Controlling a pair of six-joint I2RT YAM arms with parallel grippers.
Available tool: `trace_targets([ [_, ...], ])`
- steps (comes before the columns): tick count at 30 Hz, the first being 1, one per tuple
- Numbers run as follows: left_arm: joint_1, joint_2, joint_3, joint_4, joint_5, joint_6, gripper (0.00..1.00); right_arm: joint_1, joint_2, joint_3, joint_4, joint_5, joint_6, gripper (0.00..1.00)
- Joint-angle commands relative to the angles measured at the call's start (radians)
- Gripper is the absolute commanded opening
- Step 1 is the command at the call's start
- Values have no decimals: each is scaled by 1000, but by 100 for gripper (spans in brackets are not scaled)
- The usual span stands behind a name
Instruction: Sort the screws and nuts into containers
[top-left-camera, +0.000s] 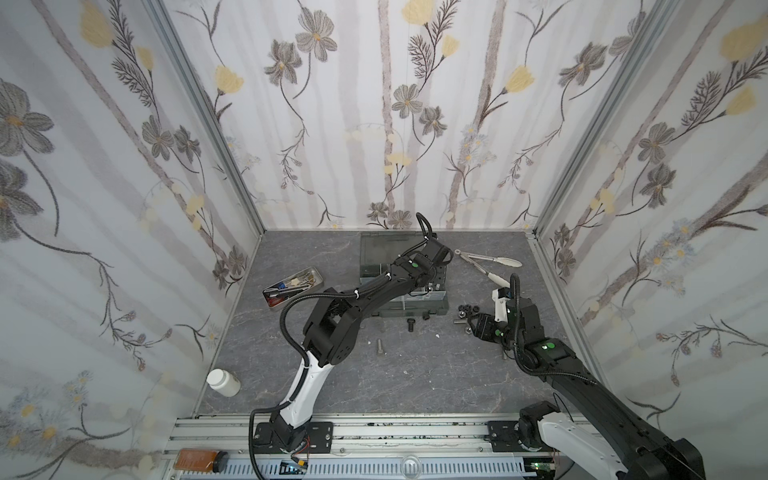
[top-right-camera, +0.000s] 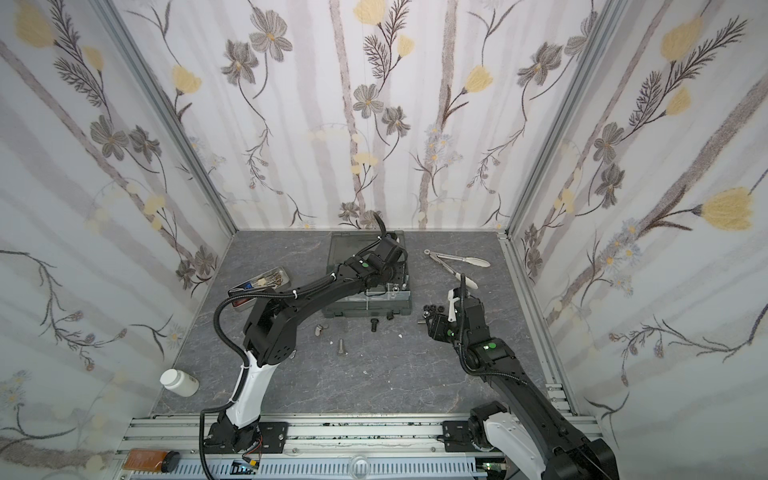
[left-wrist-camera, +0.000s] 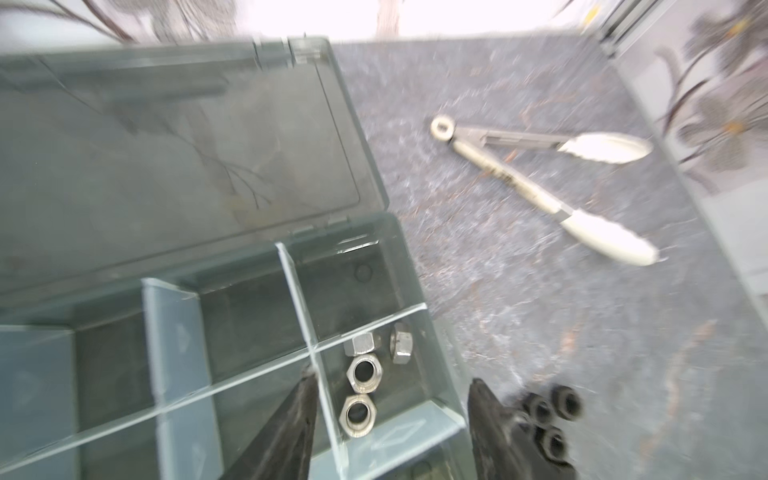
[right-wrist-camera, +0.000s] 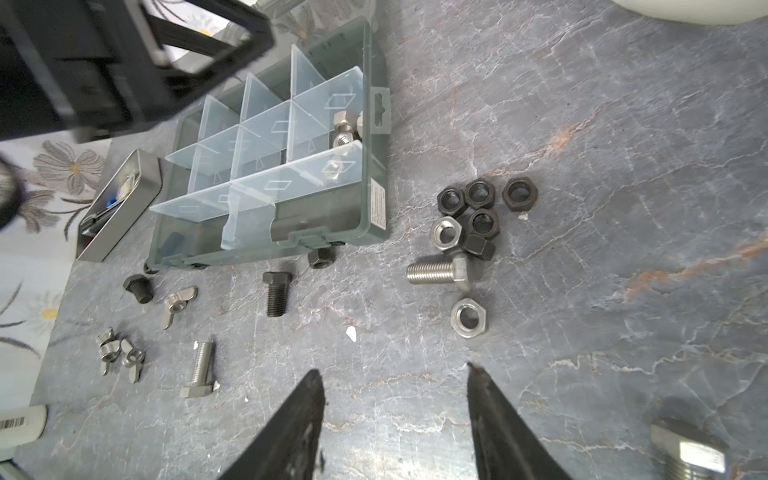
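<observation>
- Underneath, a grey marbled counter (right-wrist-camera: 623, 124) spreads below both end effectors.
- A dark grey-green plastic organizer box (right-wrist-camera: 316, 220) lies open beneath the left end effector (left-wrist-camera: 391, 376), with its clear hinged lid (left-wrist-camera: 187, 145) flat beyond the fingers. The right end effector (right-wrist-camera: 392, 370) is well apart from the box.
- Its compartments (right-wrist-camera: 266, 124) are split by translucent dividers.
- A shiny rectangular metal tray (right-wrist-camera: 120, 212) sits on the box's far side from the right end effector.
- Long silver tongs with white tips (left-wrist-camera: 511, 174) lie ahead of the left end effector, past the box.
- The left end effector is moderately wide and empty. One black finger shows over the compartment next to the corner one, the other past the box's outer wall.
- The right end effector is likewise parted, holding nothing, low over bare counter.
- A silver hex-head screw (right-wrist-camera: 432, 272), a black hex-head screw (right-wrist-camera: 276, 295) and a second silver screw (right-wrist-camera: 199, 370) lie loose ahead of the right end effector.
- Black hex nuts (right-wrist-camera: 478, 208) cluster just beyond the silver hex-head screw.
- Silver wing nuts (right-wrist-camera: 178, 303) lie near the black hex-head screw.
- Four silver hex nuts (left-wrist-camera: 363, 374) rest in the corner compartment, between the left fingers.
</observation>
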Motion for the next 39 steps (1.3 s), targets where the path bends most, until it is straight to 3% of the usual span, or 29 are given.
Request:
trace_targets([
  [1,10,-126,-113,80,-1,-2,61,19,67,66,-44,51,-9,50],
  [6,33,-361,-394,196,26,-34,67,53,204,148,-71,111,-37,41],
  [12,38,-599,-699,298,48,-82,74,66,364,263,-105,144,-69,42],
  [20,38,-828,-977,356,52,-109,79,74,513,337,-107,167,-81,41],
  [27,39,-942,-1092,354,40,-106,82,74,620,372,-96,167,-81,41],
  [39,39,-939,-1151,390,57,-105,82,73,739,388,-67,208,-79,36],
])
